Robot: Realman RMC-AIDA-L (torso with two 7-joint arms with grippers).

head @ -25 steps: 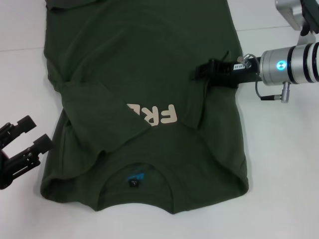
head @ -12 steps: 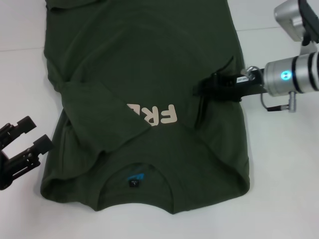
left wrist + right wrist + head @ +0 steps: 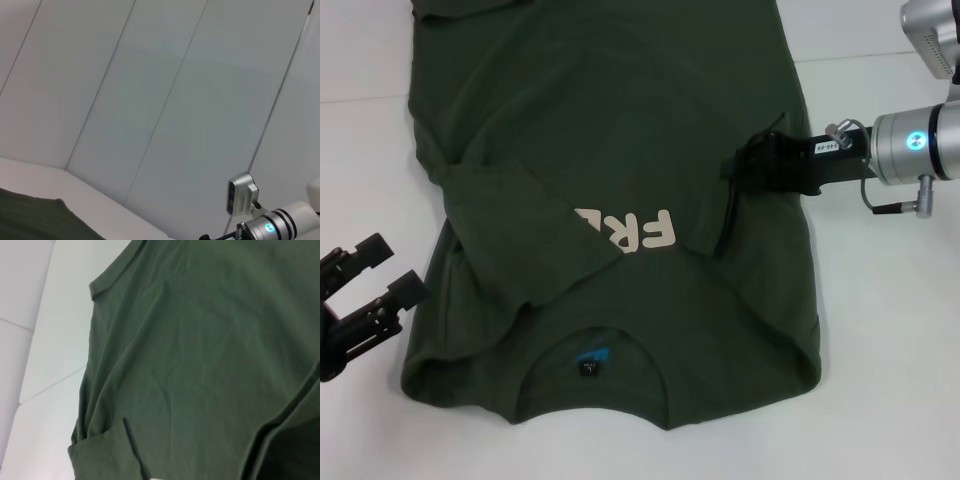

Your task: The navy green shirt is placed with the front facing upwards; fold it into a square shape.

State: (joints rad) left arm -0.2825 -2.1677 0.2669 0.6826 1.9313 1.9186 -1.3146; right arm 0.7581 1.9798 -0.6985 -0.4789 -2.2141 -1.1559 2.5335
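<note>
The navy green shirt [image 3: 610, 130] lies flat on the white table, collar toward me, with its blue label [image 3: 592, 358] showing inside the neck. Both sleeves are folded in over the chest, and the left one covers part of the cream print [image 3: 645, 232]. My right gripper [image 3: 732, 172] hovers low over the shirt's right side, just above the folded-in right sleeve's edge [image 3: 722, 222]. Off the fabric at the near left corner, my left gripper [image 3: 390, 270] rests open and holds nothing. Olive cloth [image 3: 200, 365] fills the right wrist view.
White table [image 3: 880, 330] surrounds the shirt on both sides. The left wrist view shows the pale wall panels [image 3: 165, 100], a corner of the shirt [image 3: 35, 220] and my right arm [image 3: 270, 227] farther off.
My right gripper came toward me over the folded sleeve, then drew back to the right toward the shirt's edge. The left arm has stayed still.
</note>
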